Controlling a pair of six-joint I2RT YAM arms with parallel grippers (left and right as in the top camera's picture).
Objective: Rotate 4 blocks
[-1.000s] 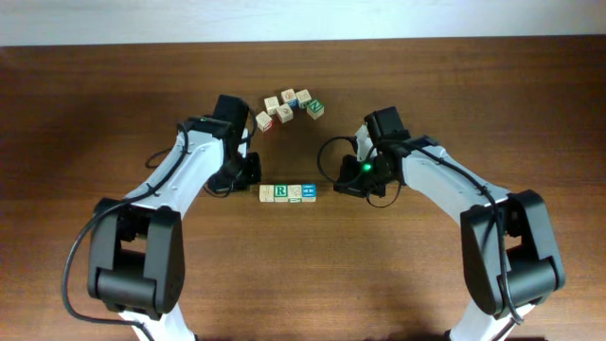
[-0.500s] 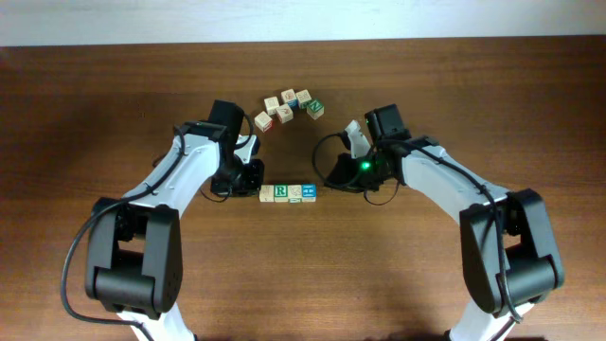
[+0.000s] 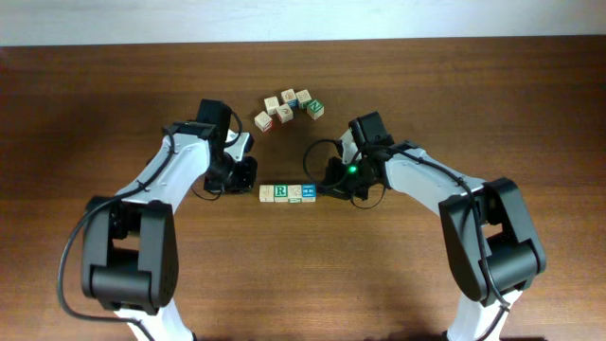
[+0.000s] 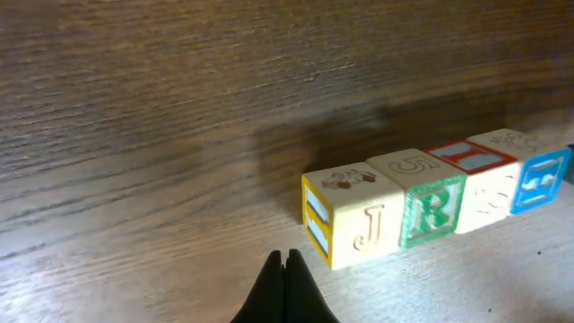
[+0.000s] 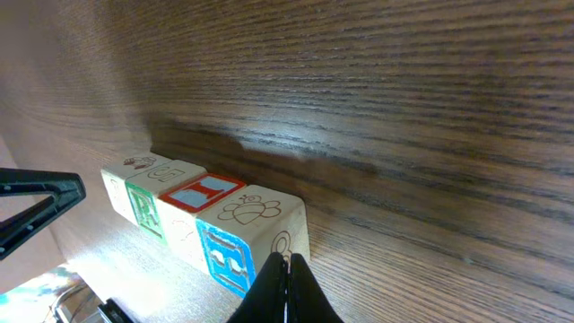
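Four blocks [image 3: 287,192] sit in a touching row at centre frame. The left gripper [image 4: 285,267] and right gripper [image 5: 285,269] flank its ends, both pinched closed, holding nothing. An off-centre nudge could buckle the row. Loose cubes [image 3: 289,106] lie top centre, well apart, obstructing neither arm.

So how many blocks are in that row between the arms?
4, touching in a line: pale J block at the left end, then green R block, another pale block, and blue block at the right end. None seems hidden.
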